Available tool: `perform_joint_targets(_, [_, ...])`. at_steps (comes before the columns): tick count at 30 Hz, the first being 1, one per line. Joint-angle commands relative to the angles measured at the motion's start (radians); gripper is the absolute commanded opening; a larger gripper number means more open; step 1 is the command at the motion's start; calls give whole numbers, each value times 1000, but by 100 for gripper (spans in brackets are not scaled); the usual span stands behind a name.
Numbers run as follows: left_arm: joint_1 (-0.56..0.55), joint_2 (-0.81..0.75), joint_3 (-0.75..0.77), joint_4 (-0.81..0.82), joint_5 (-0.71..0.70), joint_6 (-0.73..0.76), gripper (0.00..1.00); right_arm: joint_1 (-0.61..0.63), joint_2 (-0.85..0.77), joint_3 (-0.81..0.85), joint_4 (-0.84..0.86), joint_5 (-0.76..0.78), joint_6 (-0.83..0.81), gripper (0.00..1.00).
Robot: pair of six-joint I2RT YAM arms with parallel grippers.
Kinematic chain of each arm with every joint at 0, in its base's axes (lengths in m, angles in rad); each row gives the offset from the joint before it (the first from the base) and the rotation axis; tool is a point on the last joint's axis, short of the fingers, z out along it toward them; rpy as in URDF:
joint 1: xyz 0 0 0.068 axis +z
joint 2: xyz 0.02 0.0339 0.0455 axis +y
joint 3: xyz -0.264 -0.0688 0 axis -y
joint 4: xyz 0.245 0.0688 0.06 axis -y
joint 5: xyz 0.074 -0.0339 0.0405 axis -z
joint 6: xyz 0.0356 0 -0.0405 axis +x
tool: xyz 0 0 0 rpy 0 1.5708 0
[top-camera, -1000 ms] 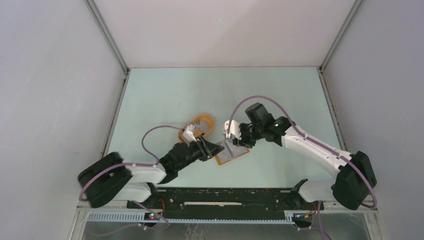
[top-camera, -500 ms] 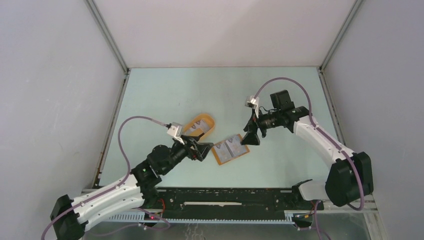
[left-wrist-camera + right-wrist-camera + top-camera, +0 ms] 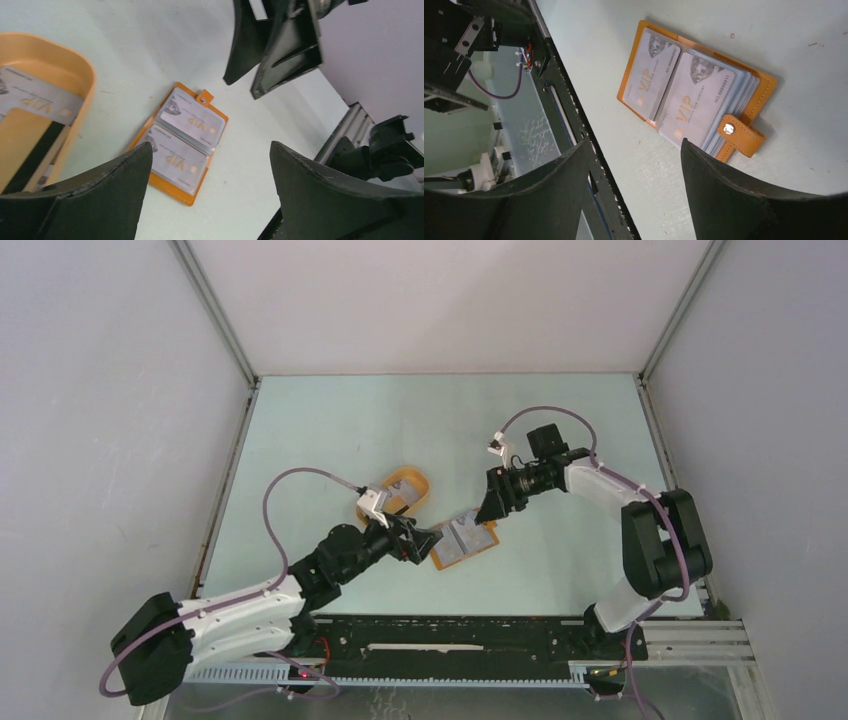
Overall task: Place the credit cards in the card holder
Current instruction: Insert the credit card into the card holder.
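Note:
The orange card holder [image 3: 462,541] lies open and flat on the table. Two pale credit cards marked VIP sit in its two facing pockets [image 3: 192,120] [image 3: 172,159], also plain in the right wrist view [image 3: 651,82] [image 3: 696,100]. The closure tab [image 3: 744,137] sticks out at one side. My left gripper [image 3: 425,540] [image 3: 210,147] hovers open just left of the holder, holding nothing. My right gripper [image 3: 492,510] [image 3: 635,142] hangs open above the holder's far right corner, also holding nothing. Another credit card [image 3: 37,97] lies in the orange tray [image 3: 80,65].
The oval orange tray [image 3: 400,490] sits just behind and left of the holder, close to my left wrist. The black rail [image 3: 450,635] runs along the table's near edge. Pale walls enclose the table on three sides.
Both grippers were above the holder a second ago; both have opened wider since. The right arm moved back to the right, the left arm pulled back, then eased forward.

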Motion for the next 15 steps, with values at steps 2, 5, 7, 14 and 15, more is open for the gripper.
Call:
perform_joint_targets(2, [-2,55,-65,205,55,-80,85,-4,92,52,-10,-22,58,70])
perform_joint_targets(5, [-2,105,-99,289,52,-109,79,-4,142,69,-37,-18,46,65])
perform_joint_targets(7, [-2,152,-110,339,54,-125,75,-4,170,81,-51,-11,35,63])
perform_joint_targets(14, [-2,349,-76,438,94,-153,52,1,226,114,-89,13,15,60])
perform_joint_targets(15, [-2,375,-68,445,94,-159,47,1,227,115,-88,15,15,60])
